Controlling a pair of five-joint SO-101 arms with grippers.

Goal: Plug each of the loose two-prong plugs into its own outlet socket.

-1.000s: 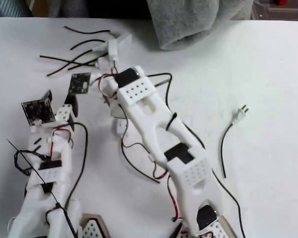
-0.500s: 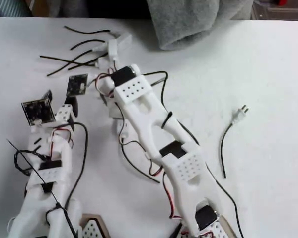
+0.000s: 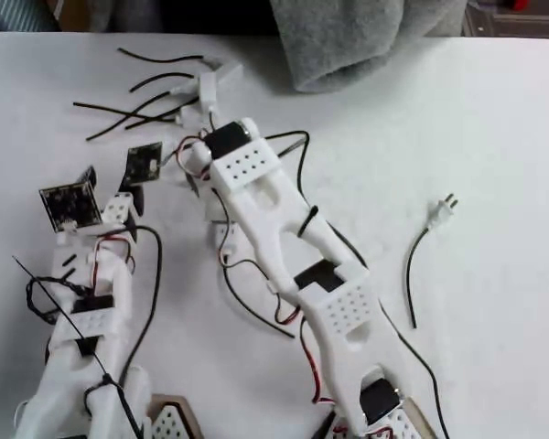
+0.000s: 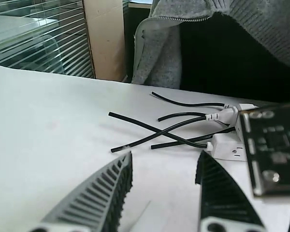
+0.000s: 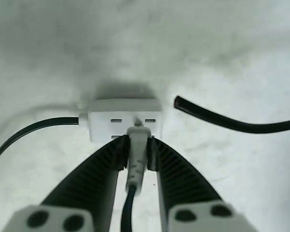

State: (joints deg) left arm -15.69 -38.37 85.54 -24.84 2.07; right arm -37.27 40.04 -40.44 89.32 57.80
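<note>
In the right wrist view my right gripper (image 5: 137,145) is shut on a white two-prong plug (image 5: 135,150) with a black cable. The plug's tip sits against the face of the white outlet block (image 5: 124,121). Another black cable (image 5: 34,128) enters the block's side. In the high view the right arm (image 3: 247,169) stretches up to the outlet block (image 3: 206,89) at the back left. A loose plug (image 3: 446,208) with its cable lies at the right. My left gripper (image 4: 164,157) stands open over bare table, short of the outlet block (image 4: 227,145).
Several black cables (image 3: 133,105) fan out left of the outlet block. A grey cloth (image 3: 348,41) lies at the table's back edge. A loose cable end (image 5: 183,105) rests close beside the block. The left arm (image 3: 87,302) stands at the front left.
The right arm has shifted slightly to the left with the plug in its gripper. The left arm and the loose plug have kept still.
</note>
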